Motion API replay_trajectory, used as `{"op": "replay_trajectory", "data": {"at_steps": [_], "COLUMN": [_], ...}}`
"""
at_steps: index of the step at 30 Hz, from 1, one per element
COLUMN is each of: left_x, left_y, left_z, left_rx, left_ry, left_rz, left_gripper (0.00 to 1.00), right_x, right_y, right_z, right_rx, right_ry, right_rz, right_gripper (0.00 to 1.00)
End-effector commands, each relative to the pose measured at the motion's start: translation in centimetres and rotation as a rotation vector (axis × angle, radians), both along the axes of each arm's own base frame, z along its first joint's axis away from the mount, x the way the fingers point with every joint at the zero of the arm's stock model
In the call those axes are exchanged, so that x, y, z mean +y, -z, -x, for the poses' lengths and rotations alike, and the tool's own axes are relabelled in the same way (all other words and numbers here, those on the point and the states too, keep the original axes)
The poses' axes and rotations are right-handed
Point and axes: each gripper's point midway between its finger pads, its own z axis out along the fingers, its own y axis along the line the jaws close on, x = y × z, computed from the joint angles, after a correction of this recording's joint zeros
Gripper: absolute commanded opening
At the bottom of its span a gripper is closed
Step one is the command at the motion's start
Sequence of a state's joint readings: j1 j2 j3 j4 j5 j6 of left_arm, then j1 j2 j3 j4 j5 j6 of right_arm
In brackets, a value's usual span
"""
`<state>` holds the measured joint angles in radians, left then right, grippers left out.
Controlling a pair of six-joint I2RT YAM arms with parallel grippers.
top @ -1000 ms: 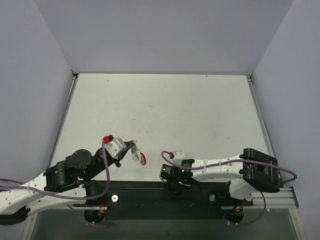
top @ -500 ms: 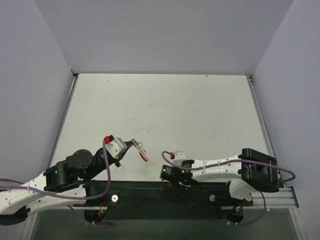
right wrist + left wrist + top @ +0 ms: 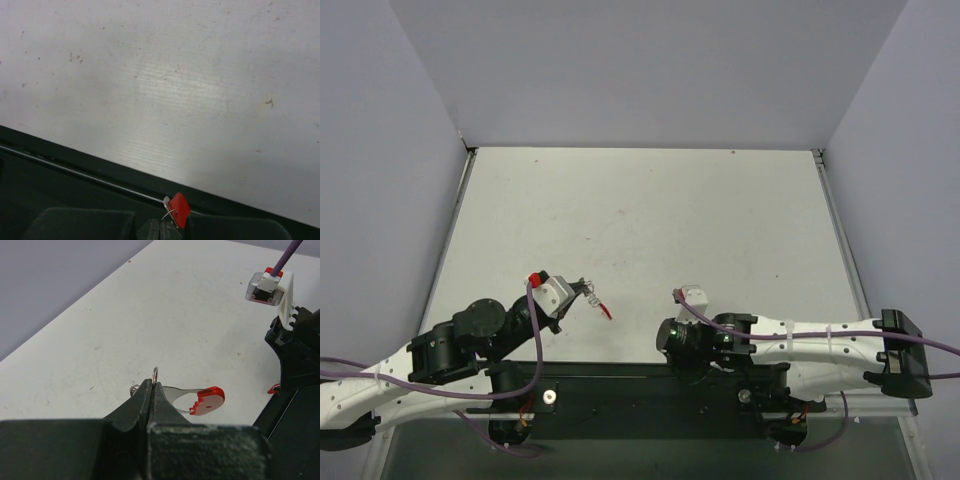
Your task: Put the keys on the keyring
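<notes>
My left gripper [image 3: 154,385] is shut on a thin silver ring of the keyring [image 3: 200,399]. The keyring's curved metal strip and red tag stick out to the right of the jaws, above the table. In the top view the same gripper [image 3: 584,290] holds the keyring [image 3: 606,311] just past the black base rail. My right gripper [image 3: 161,226] is shut, and the key [image 3: 179,208], red-headed with a small wire loop, stands up at its jaw tips over the rail. The left wrist view shows a red speck of the key [image 3: 273,388] low beside the right arm.
The black base rail [image 3: 75,187] runs along the table's near edge under the right gripper. The right arm's wrist [image 3: 700,338] and its camera [image 3: 692,294] lie to the right of the keyring. Grey walls close off the white table [image 3: 650,220] on three sides.
The right gripper has gone from open to shut, and its arm has stretched out to the right. The left gripper has stayed still and the keyring has turned edge-on.
</notes>
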<state>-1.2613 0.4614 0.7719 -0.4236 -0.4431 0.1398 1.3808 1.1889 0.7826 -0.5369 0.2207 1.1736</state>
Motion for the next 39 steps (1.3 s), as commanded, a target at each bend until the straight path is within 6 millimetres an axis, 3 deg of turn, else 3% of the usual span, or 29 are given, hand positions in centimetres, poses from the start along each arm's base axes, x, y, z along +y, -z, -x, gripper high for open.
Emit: {"op": "replay_trajectory", "data": {"at_steps": [1, 3, 11, 14, 15, 18, 22, 29, 33, 34, 39], "left_x": [0.4, 0.4, 0.5, 0.5, 0.5, 0.2, -0.4, -3.5, -5.0, -4.6, -4.7], "left_y": [-2.8, -2.8, -2.8, -2.5, -2.5, -2.3, -2.5, -1.8, -1.1, -1.0, -1.6], "left_z": [-0.2, -0.2, -0.4, -0.6, -0.7, -1.1, -1.7, -2.3, -2.9, -3.8, -4.6], "left_rx": [-0.031, -0.033, -0.033, -0.040, -0.044, -0.056, -0.071, -0.061, -0.003, 0.011, 0.061], "left_ry": [-0.017, -0.017, -0.031, -0.042, -0.046, -0.059, -0.074, -0.029, 0.024, 0.000, 0.051], "left_rz": [0.072, 0.069, 0.069, 0.060, 0.056, 0.031, 0.011, -0.042, -0.015, -0.004, 0.078], "left_gripper": [0.00, 0.00, 0.00, 0.00, 0.00, 0.00, 0.00, 0.00, 0.00, 0.00, 0.00], "right_x": [-2.6, -2.7, -3.7, -2.5, -2.2, -1.6, -2.2, -3.5, -2.8, -2.6, -1.6], "right_y": [-0.7, -0.7, -1.0, -2.5, -3.0, -5.1, -5.3, -1.6, 0.0, 0.2, 1.3], "right_z": [-2.1, -2.9, -9.9, -12.2, -12.9, -14.5, -15.7, -15.1, -13.4, -13.0, -10.5], "right_rx": [-0.081, -0.086, -0.090, -0.143, -0.156, -0.201, -0.182, -0.051, 0.031, 0.040, 0.118], "right_ry": [0.026, 0.029, 0.038, -0.022, -0.031, -0.071, -0.041, -0.056, -0.107, -0.117, -0.108], "right_rz": [0.095, 0.111, 0.149, 0.097, 0.089, 0.075, 0.050, 0.095, 0.091, 0.099, 0.116], "right_gripper": [0.00, 0.00, 0.03, 0.41, 0.61, 0.75, 0.77, 0.68, 0.60, 0.60, 0.58]}}
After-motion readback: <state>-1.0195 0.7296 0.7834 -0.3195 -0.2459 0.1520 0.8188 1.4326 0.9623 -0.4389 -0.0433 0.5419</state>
